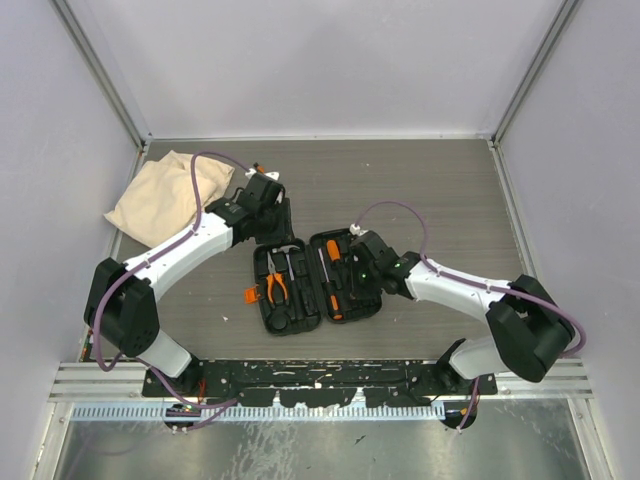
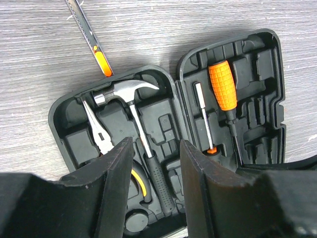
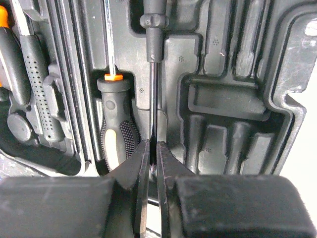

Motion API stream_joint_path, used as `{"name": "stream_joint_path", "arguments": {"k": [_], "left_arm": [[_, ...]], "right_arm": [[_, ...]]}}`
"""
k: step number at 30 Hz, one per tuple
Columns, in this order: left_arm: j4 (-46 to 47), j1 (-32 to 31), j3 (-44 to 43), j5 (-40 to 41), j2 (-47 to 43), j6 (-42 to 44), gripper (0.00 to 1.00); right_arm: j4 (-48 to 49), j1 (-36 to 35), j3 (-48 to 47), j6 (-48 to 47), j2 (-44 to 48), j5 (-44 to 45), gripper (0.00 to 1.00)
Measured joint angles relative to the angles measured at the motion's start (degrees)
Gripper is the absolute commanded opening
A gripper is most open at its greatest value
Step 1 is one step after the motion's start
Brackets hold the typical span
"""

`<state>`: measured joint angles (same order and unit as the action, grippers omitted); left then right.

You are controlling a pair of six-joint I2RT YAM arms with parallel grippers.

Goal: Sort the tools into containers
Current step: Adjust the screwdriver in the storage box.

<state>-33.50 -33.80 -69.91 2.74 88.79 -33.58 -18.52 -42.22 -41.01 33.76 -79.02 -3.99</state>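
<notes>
Tools [image 1: 333, 250] sit in an open black moulded case [image 2: 59, 114] at the centre of the grey counter [image 1: 450, 200], its two halves lying flat side by side. The left half holds a claw hammer [image 2: 126, 91], head toward 12 o'clock, with long-nose pliers [image 2: 99, 131] just beside it at 9 o'clock. The right half holds a slim driver [image 2: 203, 114] with an orange collar. Just beside that, at 3 o'clock, lies an orange-handled screwdriver [image 2: 221, 84], handle toward 12 o'clock. The right pincer [image 3: 152, 148] reaches into that half from 4 o'clock, its fingers pinched nearly together on the screwdriver's thin black shaft. The left pincer [image 2: 156, 144] hovers above the case's left half, fingers about half apart and holding nothing. A silver-and-orange tool [image 2: 91, 42] lies loose on the counter at 11 o'clock from the case. A beige cloth bag [image 1: 165, 195] rests at 10 o'clock, near the counter's far-left corner.
</notes>
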Motion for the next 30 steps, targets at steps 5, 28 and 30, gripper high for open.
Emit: {"name": "stream_joint_path", "arguments": {"k": [5, 28, 30], "left_arm": [[0.04, 0.0, 0.11, 0.0, 0.0, -0.02, 0.43], [0.17, 0.0, 1.31, 0.0, 0.0, -0.04, 0.43], [0.15, 0.0, 1.33, 0.0, 0.0, -0.07, 0.43]], "right_arm": [[-0.28, 0.0, -1.27, 0.07, -1.2, 0.37, 0.09], [-1.4, -0.04, -5.33, 0.61, -5.42, 2.89, 0.16], [-1.46, -0.04, -5.81, 0.61, -5.9, 2.91, 0.21]]}}
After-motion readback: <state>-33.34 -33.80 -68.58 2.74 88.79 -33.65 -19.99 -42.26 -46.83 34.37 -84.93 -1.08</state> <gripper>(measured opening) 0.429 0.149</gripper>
